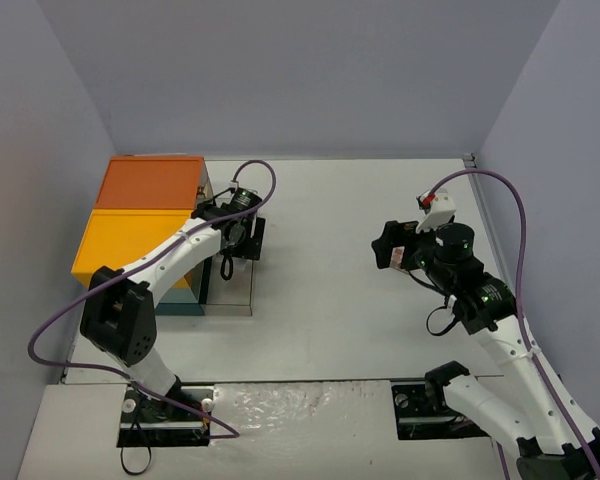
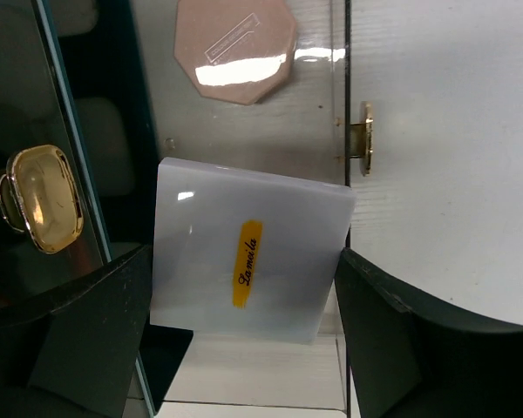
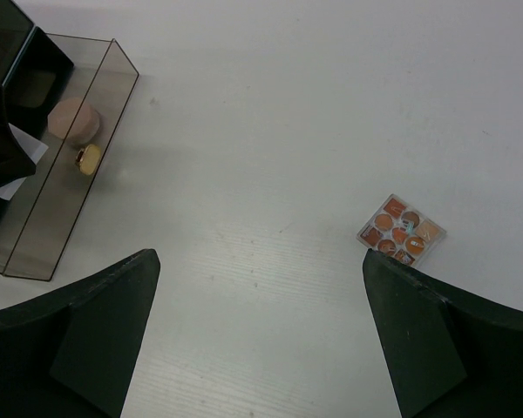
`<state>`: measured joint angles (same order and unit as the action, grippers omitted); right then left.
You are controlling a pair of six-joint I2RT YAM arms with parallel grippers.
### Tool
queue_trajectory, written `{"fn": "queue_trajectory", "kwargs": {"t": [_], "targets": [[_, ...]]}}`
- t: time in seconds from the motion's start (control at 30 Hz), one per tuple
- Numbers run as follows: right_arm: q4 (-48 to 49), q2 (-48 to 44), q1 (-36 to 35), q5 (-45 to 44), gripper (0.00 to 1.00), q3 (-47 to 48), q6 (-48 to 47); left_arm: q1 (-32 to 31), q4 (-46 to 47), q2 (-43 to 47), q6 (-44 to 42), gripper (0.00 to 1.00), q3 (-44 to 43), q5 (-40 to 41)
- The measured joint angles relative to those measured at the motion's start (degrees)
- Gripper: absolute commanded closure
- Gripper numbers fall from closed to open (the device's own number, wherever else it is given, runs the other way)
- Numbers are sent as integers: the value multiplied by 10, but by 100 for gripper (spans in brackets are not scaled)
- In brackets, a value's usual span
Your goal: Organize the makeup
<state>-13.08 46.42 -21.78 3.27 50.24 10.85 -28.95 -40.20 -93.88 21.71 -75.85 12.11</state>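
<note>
Two items were in the clear drawer: pink compact, and white case clasped across its width by my left gripper. Right gripper gaped wide, empty. Palette lay well apart from the drawer. Placing step, I judged; next: release, withdraw, fetch palette.

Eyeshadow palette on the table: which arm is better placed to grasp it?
Right. The right gripper, open, hangs near the eyeshadow palette; the left gripper holds the white card at the drawer.
</note>
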Motion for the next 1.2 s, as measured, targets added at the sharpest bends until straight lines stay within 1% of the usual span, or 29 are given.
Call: {"fn": "queue_trajectory", "kwargs": {"t": [0.07,0.2,0.5,0.67,0.9,1.07,1.2], "targets": [[0,2,0,0,0,0,0,6,1,1,2,31,6,1],[1,3,0,-2,0,-1,5,14,13,5,7,25,28,2],[9,23,0,-59,0,-27,51,17,24,5,22,19,44,-3],[4,65,3,-108,0,-34,99,17,28,5,27,14,45,-4],[2,124,17,-142,0,-34,148,17,31,5,30,9,45,-9],[4,177,57,-148,0,-39,165,17,31,6,31,6,45,-20],[13,240,96,-143,0,-40,168,16,28,12,30,5,44,-34]]}}
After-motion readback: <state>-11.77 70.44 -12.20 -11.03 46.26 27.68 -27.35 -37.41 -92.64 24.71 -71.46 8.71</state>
